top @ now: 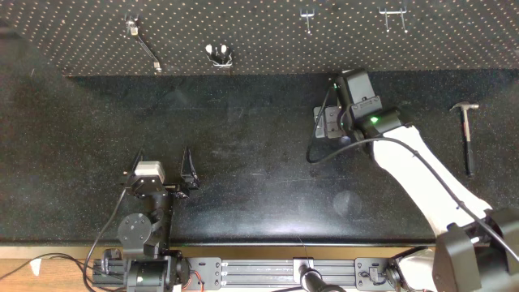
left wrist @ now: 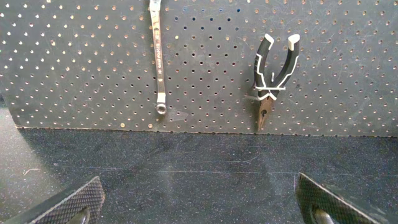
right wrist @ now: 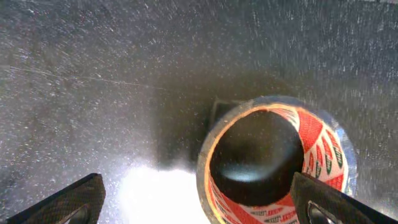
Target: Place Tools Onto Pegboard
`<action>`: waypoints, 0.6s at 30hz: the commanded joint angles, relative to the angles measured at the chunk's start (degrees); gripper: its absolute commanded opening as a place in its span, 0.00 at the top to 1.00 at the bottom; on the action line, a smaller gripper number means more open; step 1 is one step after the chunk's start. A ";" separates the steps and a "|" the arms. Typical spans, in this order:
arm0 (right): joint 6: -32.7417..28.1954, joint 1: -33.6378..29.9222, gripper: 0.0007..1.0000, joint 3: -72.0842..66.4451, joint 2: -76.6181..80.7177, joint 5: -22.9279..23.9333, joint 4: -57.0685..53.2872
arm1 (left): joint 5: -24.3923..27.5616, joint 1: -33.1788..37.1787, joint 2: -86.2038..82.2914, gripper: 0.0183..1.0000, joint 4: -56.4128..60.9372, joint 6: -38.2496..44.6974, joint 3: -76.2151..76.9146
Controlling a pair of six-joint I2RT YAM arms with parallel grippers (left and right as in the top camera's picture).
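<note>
Left claw (left wrist: 200,209), right claw (right wrist: 199,209), both apart (one tape roll (right wrist: 323,142), one wrench (left wrist: 158,56), one pliers (left wrist: 265,107))

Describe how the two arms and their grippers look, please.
The left arm is black with a silver block at its wrist. The right arm has a white link, a black wrist with a green light and a black cable. The left gripper and right gripper have black wedge-shaped fingers with a woven pattern.

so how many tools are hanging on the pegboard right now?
2 on the pegboard: a wrench at left, pliers just right of it. The hammer lies on the table. More could hang beyond the frame.
</note>
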 commanded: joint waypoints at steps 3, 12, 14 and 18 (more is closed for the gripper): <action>6.01 0.83 0.02 3.82 4.52 2.25 -1.84 | 0.83 0.24 -0.55 0.00 -0.37 0.96 -0.09; 10.45 0.83 0.02 4.24 8.55 2.25 -2.01 | 0.83 0.24 -0.55 0.00 -0.37 0.96 -0.09; 10.45 0.83 0.05 4.24 9.03 2.27 -2.01 | 0.83 0.24 -0.55 0.00 -0.37 0.96 -0.09; 10.23 0.83 0.32 4.24 9.22 3.15 -2.01 | 0.83 0.24 -0.55 0.00 -0.35 0.96 -0.09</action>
